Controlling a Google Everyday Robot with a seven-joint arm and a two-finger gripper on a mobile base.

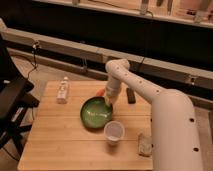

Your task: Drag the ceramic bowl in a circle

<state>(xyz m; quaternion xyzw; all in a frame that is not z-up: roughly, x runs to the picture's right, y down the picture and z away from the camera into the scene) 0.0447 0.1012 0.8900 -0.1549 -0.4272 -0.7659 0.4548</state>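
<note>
Camera view: gripper [108, 101] at far rim of ceramic bowl [95, 114], grip unclear; cup [114, 133] beside near rim.

Robot lab: tool [108, 102] over wooden table [60, 136]

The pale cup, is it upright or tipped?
Upright: the cup stands mouth up. The gripper is at the rim of the ceramic bowl.

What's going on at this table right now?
The robot's arm reaches down over the wooden table, with its end effector at the back rim of the green ceramic bowl. The bowl sits mid-table, just behind a pale cup. A small bottle stands near the back left corner.
</note>
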